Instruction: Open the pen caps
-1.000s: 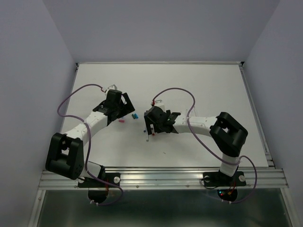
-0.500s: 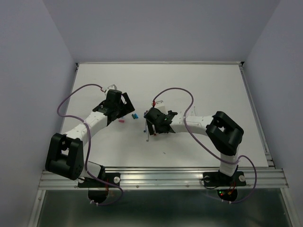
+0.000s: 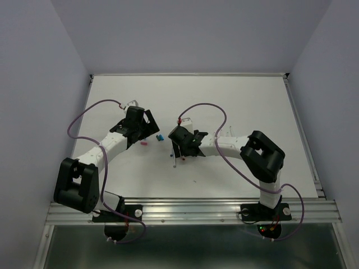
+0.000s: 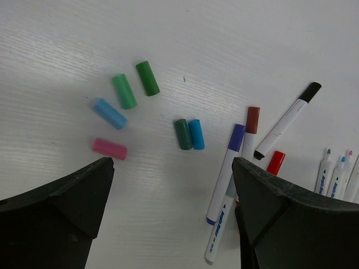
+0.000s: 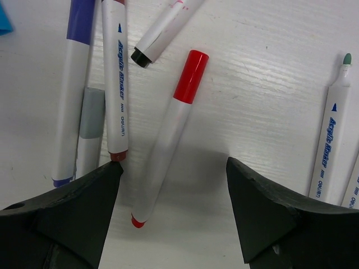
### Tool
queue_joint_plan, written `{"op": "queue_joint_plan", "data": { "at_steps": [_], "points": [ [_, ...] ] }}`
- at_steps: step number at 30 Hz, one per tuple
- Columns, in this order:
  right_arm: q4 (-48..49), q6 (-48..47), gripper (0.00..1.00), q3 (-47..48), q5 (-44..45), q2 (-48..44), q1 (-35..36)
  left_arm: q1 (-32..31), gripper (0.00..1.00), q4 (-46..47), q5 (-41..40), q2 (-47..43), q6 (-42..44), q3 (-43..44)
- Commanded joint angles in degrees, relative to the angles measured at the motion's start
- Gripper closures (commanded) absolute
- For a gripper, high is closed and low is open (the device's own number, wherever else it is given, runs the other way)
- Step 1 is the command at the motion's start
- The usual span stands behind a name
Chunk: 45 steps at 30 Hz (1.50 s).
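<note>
Loose pen caps lie on the white table: two green (image 4: 147, 78) (image 4: 124, 91), a light blue (image 4: 109, 113), a pink (image 4: 109, 148), and a dark green (image 4: 183, 134) touching a blue (image 4: 196, 134). Capped pens lie to their right: purple (image 4: 227, 165), dark red (image 4: 251, 120), black (image 4: 286, 120). My left gripper (image 4: 171, 168) hovers open above bare table, holding nothing. My right gripper (image 5: 173, 168) is open low over a red-capped pen (image 5: 168, 137). Its jaws straddle the white barrel's lower end, which lies nearer the left finger; the red cap (image 5: 190, 75) points away.
Beside the red pen lie the dark red pen (image 5: 115, 84), the purple one (image 5: 76, 89) and a grey one (image 5: 90, 134). Uncapped pens (image 5: 331, 134) lie to the right. In the top view the grippers (image 3: 147, 128) (image 3: 178, 150) stand close together mid-table.
My right arm has shifted a little left over the pens, and its jaws have begun to narrow around the red pen's barrel. The left arm has not moved.
</note>
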Motion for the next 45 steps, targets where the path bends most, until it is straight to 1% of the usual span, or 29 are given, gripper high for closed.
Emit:
{"op": "queue_joint_plan", "data": {
  "at_steps": [1, 2, 5, 6, 8, 9, 10, 13, 15, 16, 17, 22, 25, 26, 27, 28, 30, 31, 32, 35, 42, 45],
  "points": [
    [0.47, 0.65, 0.21, -0.69, -2.58, 2.95, -1.08, -0.33, 0.01, -1.11, -1.88, -2.12, 0.70, 2.37],
    [0.55, 1.08, 0.25, -0.77, -4.94, 3.12, -1.69, -0.33, 0.01, -1.28, -2.23, -2.21, 0.70, 2.46],
    [0.73, 1.00, 0.30, -1.39, -9.69, 3.30, -3.54, -0.33, 0.01, -1.63, -2.32, -2.21, 0.70, 2.90],
    [0.99, 0.91, 0.30, -1.83, -10.06, 3.30, -4.15, -0.33, 0.01, -1.81, -2.41, -2.30, 0.70, 3.07],
    [0.99, -0.13, 0.36, -2.09, -10.24, 3.21, -4.16, -0.33, 0.01, -1.99, -2.67, -2.30, 0.70, 3.16],
    [0.99, -0.32, 0.37, -2.44, -10.59, 3.12, -4.16, -0.33, 0.01, -2.16, -2.85, -2.30, 0.79, 3.25],
    [0.99, -0.58, 0.43, -2.62, -11.46, 3.04, -4.16, -0.33, 0.01, -2.25, -3.20, -2.30, 0.70, 3.34],
    [0.91, -1.02, 0.51, -3.49, -12.52, 2.86, -4.16, -0.25, 0.01, -2.60, -3.72, -2.30, 0.87, 3.69],
    [0.73, -1.11, 0.66, -4.11, -12.79, 2.86, -4.16, -0.25, 0.01, -2.78, -3.90, -2.30, 0.88, 3.95],
    [0.64, -1.20, 0.77, -4.46, -12.79, 2.77, -4.16, -0.25, 0.01, -2.78, -3.90, -2.38, 0.88, 4.04],
    [0.47, -1.02, 0.98, -4.90, -12.53, 2.77, -4.16, -0.25, 0.01, -2.78, -3.99, -2.47, 0.96, 4.13],
    [0.11, -1.98, 0.99, -6.40, -10.51, 1.98, -4.16, -0.25, 0.01, -2.60, -3.64, -3.09, 1.05, 4.39],
    [0.81, -3.48, 0.99, -6.66, -7.43, -0.12, -4.16, -0.25, 0.01, -0.16, 0.21, -4.05, 1.84, 3.43],
    [1.51, -4.26, 0.99, -6.92, -6.99, -1.09, -4.16, -0.25, 0.01, 0.82, 3.36, -4.32, 2.10, 2.99],
    [3.70, -5.23, 0.99, -7.28, -6.99, -3.62, -4.16, -0.25, 0.01, 1.87, 4.70, -4.67, 2.28, 2.64],
    [5.11, -5.94, 0.99, -8.32, -7.51, -5.21, -4.16, -0.33, 0.01, 3.88, 8.97, -5.37, 2.63, 1.85],
    [9.40, -7.16, 0.99, -9.73, -9.09, -10.03, -4.16, -0.33, 0.01, 5.91, 12.25, -6.16, 2.72, 1.06],
    [10.91, -7.61, 0.99, -11.13, -9.88, -11.63, -4.16, -0.42, 0.01, 7.92, 15.92, -6.86, 2.55, 0.27],
    [13.53, -8.31, 0.99, -11.84, -11.71, -13.21, -4.16, -0.51, 0.01, 10.03, 17.79, -7.13, 2.37, -0.17],
    [16.19, -8.75, 0.99, -14.12, -15.58, -18.31, -4.68, -1.12, 0.01, 14.53, 22.53, -7.66, 1.15, -1.05],
    [21.02, -10.07, 0.99, -16.68, -21.04, -24.65, -4.69, -4.29, 0.01, 18.75, 24.66, -5.82, -1.14, -0.18],
    [21.99, -9.99, 0.99, -16.77, -21.66, -26.05, -4.69, -5.25, 0.01, 19.46, 25.45, -4.23, -1.84, 0.61]
  ]
}}
